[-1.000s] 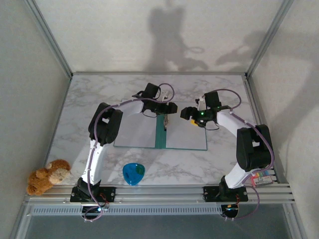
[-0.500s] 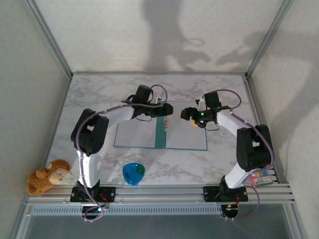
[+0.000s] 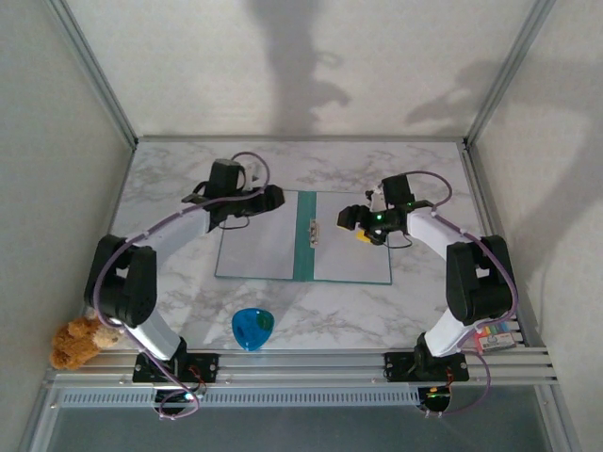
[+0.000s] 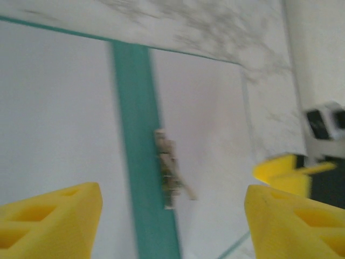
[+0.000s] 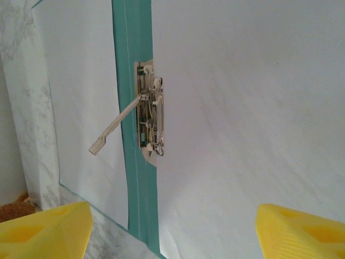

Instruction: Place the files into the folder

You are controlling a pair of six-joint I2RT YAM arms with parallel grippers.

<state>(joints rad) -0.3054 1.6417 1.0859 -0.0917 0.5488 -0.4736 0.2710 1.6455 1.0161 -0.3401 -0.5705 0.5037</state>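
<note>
Teal-green at its edges and pale inside, the large flat paper folder (image 3: pixel 254 250) lies open on the marble tabletop (image 3: pixel 170 179) at the centre of the top view. The thin white paper files cannot be told apart from its pale leaves, so I cannot say whether any sheet lies inside. On the teal spine strip (image 5: pixel 129 70) sits a small metal clamp (image 5: pixel 151 113), its thin lever (image 5: pixel 119 123) raised and pointing toward the lower left of the right wrist view. Judging by that, the step in hand is seating paper under the open clamp. To do it well, each sheet should probably go down flat on a leaf. Its edge should be square against the spine and slid beneath the clamp before the lever is pressed down. A thin sheet on a flat surface gives little to pinch, so a light touch and a slide look safer than a hard grab, which could crease the paper or drag the folder askew. At the folder's upper left corner the left gripper (image 3: pixel 276 196) hovers with its yellow fingers (image 4: pixel 51 216) spread wide, nothing between them and touching nothing I can see. Just right of the clamp, over the upper part of the right leaf, the right gripper (image 3: pixel 347 218) is likewise spread and empty, hanging clear of the paper.
</note>
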